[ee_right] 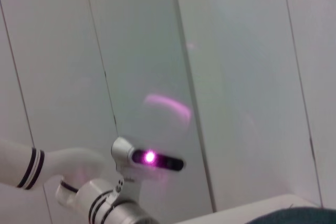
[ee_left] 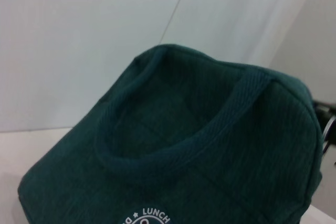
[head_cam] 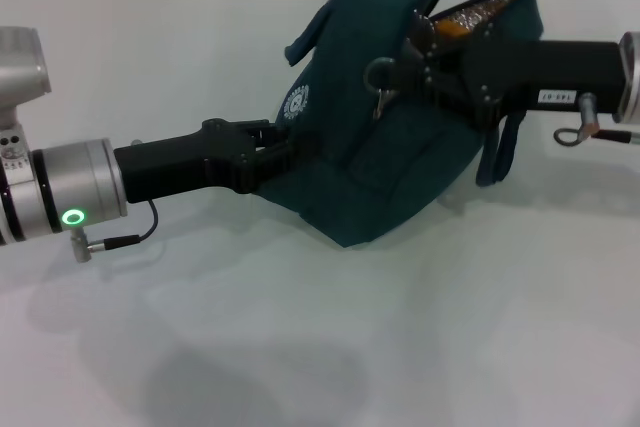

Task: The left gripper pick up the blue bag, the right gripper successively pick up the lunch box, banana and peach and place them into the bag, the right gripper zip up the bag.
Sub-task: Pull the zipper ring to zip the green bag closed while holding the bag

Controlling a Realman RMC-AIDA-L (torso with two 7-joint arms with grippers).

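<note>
Head view, working left to right. We are seeing the left arm reaching in low over the white tabletop [head_cam: 300, 347], a green ring light glowing on its silver wrist. The left hand [head_cam: 278, 152] is closing on the left side of the bag [head_cam: 370, 117], just below the round white logo [head_cam: 296, 102], and the right hand is holding it tilted up with most of its base off the tabletop. The fabric is reading dark teal more than blue to us.

In the left wrist view we are looking straight at the bag [ee_left: 210, 156] from close by. Its carry handle [ee_left: 173, 150] is lying in a loop against the panel, and the top of the logo, with the word LUNCH, is showing at the edge.

Moving right, the bag's mouth is gaping at the upper right, with something orange-brown [head_cam: 478, 15] showing inside; we cannot tell which item it is. The right hand [head_cam: 420, 52] is sitting at that opening beside a metal ring and zip pull [head_cam: 380, 77]. Its fingers are gripping the bag but buried against the dark fabric, so we cannot tell whether they are wide or narrow. A strap [head_cam: 497, 152] is hanging below the right arm.

The right wrist view is giving us only wall panels, part of the robot's body and a sliver of the bag [ee_right: 294, 216].
</note>
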